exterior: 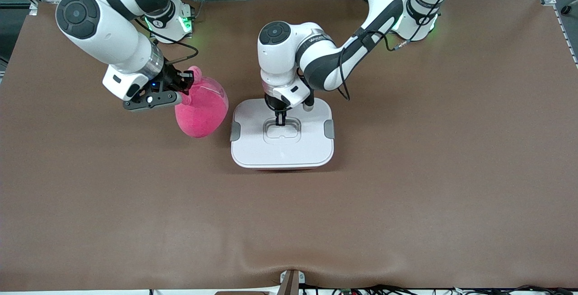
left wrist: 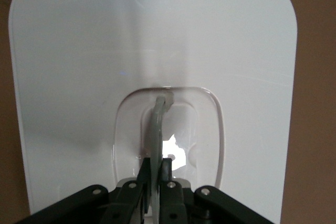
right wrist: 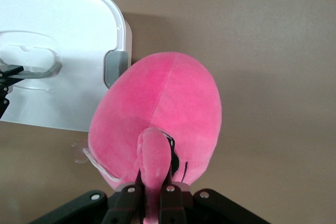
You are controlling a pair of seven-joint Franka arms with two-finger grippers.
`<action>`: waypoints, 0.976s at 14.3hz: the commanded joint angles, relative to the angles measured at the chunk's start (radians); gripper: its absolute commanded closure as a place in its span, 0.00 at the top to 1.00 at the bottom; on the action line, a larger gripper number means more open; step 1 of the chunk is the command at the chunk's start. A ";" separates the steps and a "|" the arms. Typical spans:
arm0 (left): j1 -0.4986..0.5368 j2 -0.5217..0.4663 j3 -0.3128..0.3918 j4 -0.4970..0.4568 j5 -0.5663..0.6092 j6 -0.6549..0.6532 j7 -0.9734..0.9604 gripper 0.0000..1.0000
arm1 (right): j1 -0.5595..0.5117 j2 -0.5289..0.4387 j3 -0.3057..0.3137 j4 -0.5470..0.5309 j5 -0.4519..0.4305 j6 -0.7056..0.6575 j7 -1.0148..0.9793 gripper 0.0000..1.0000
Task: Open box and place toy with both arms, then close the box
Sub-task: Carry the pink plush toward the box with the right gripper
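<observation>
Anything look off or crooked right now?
Nothing stands out. The box sits square, lid on. The left pincer grips its handle; the right pincer holds the toy beside it.

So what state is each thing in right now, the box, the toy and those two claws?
box: lid on.
handle: raised, pinched by left gripper.
toy: hanging beside the box, held by an ear.
left gripper: shut on the handle.
right gripper: shut on the toy's ear.

White-lidded box [exterior: 282, 150] closed, mid-table; pink plush toy [exterior: 202, 113] hanging beside it, toward right arm's end.
</observation>
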 commanded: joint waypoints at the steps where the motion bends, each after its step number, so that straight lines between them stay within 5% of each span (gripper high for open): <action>1: -0.011 0.011 0.001 0.013 0.024 0.001 -0.063 0.00 | -0.004 0.026 0.002 0.044 0.026 -0.023 0.036 0.00; 14: -0.011 -0.002 -0.001 0.013 0.053 0.001 -0.009 0.00 | -0.016 0.086 -0.003 0.162 0.025 -0.081 0.033 0.00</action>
